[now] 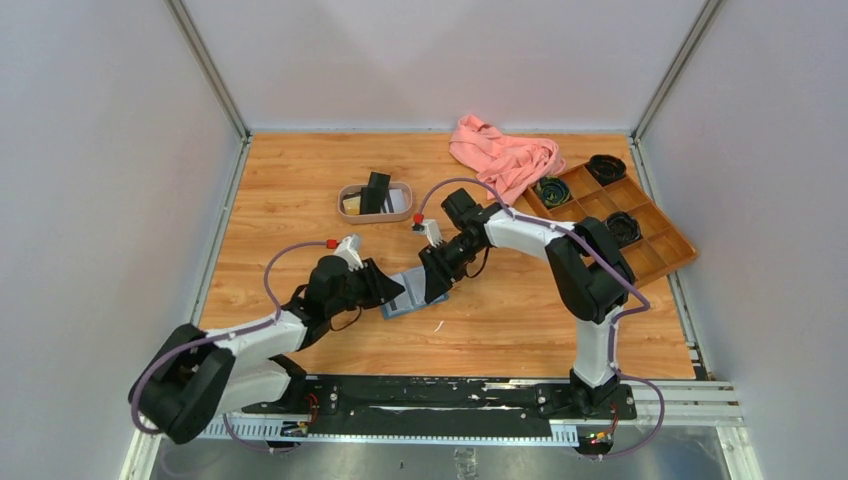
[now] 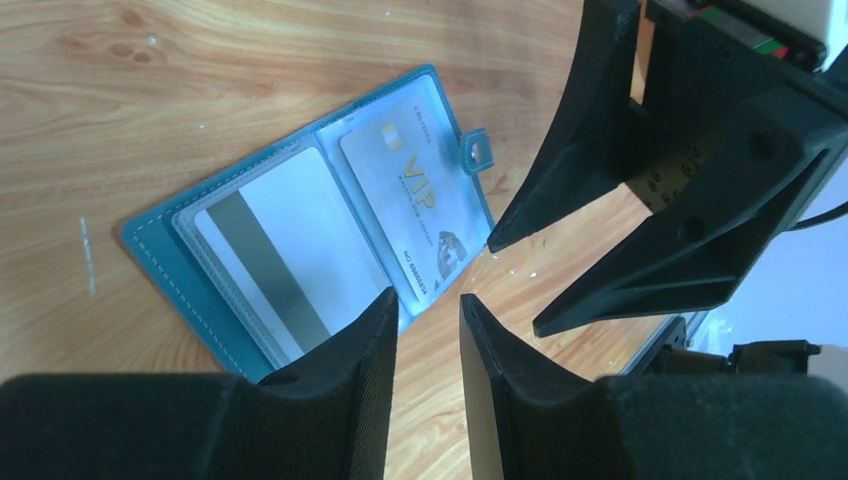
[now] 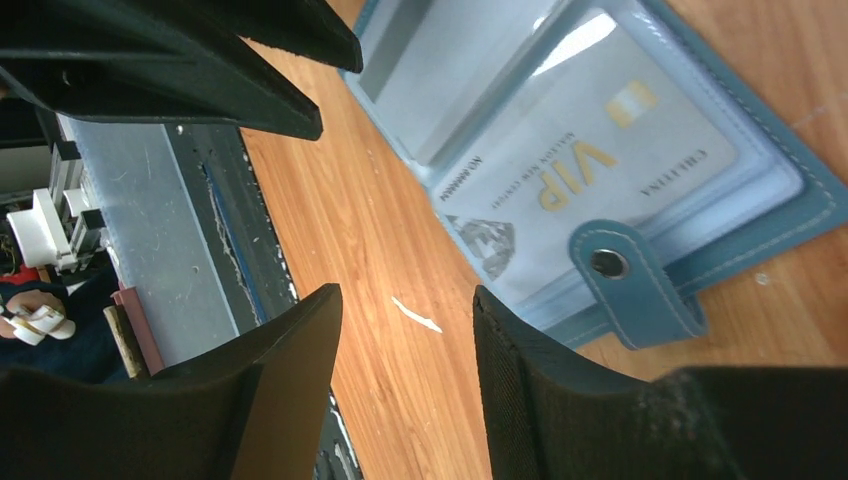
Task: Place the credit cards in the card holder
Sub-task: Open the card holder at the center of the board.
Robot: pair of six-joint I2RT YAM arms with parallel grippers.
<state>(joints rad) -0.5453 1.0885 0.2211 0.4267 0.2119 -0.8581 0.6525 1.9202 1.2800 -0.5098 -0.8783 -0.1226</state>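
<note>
Sleeves of the teal fold-over wallet (image 2: 175, 262) hold two pale plastic cards (image 2: 410, 200); the oval pink-rimmed tray (image 1: 375, 219) seemingly holds more; left gripper (image 2: 430, 335), right gripper (image 3: 405, 340) part-open, empty.

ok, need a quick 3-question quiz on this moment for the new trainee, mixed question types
1. True or false: the card holder lies unfolded on the table, inside facing up.
2. The VIP card is: A) loose beside the holder; B) inside one of its clear sleeves; C) clamped in a tool.
3. What do the left tool and the right tool hold?

Key
1. True.
2. B.
3. Nothing. Both are open and empty, close by the holder.
</note>
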